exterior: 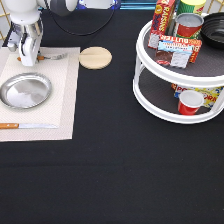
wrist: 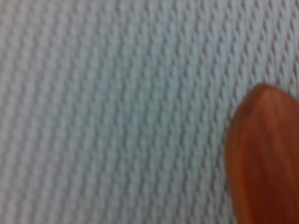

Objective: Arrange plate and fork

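Placemat, knife, wooden coaster

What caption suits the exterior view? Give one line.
End effector down on the fork at the placemat's top edge, above the plate and knife.
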